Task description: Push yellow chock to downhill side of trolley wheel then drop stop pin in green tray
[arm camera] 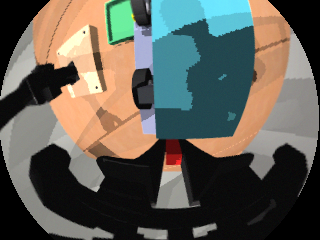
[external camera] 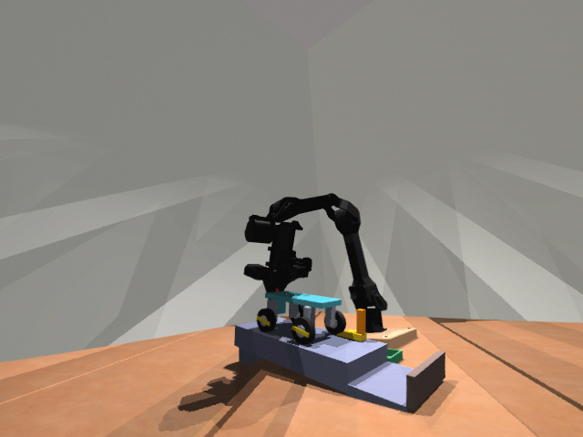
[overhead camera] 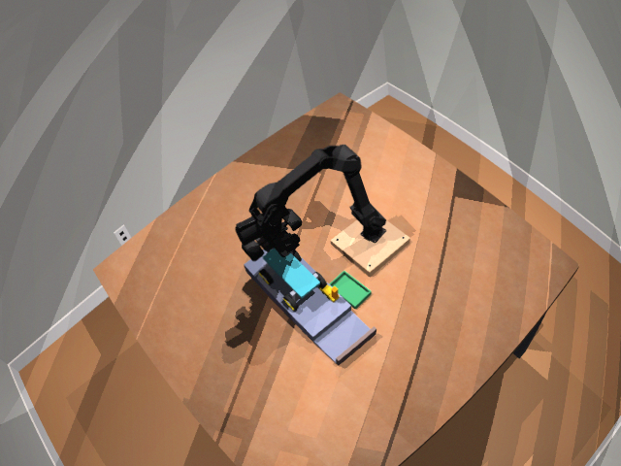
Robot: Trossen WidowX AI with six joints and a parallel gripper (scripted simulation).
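Ramp (external camera: 301, 355) and black arm (external camera: 351, 239) dominated the wooden tabletop (external camera: 470, 390), the arm arched over from its pale base plate (overhead camera: 371, 250) to the ramp's uphill end. On the slope stood the trolley (external camera: 306, 300), its blue deck level above black wheels. Just beside the ramp lay the green tray (overhead camera: 353, 289), with nothing visible in it. The yellow chock (external camera: 355, 333), orange handle upright, sat on the ramp against the downhill side of the lowest wheel (external camera: 335, 321), touching or very nearly so, which suggested the blocking step was done. The gripper (arm camera: 175, 160) hung straight down over the deck's uphill edge, its jaws closed on the red head of the stop pin (arm camera: 174, 152), the smallest thing in the scene. The pin appeared not yet drawn. Left to do, judging by this: pulling it straight out, dropping it in the tray and backing off with jaws apart.
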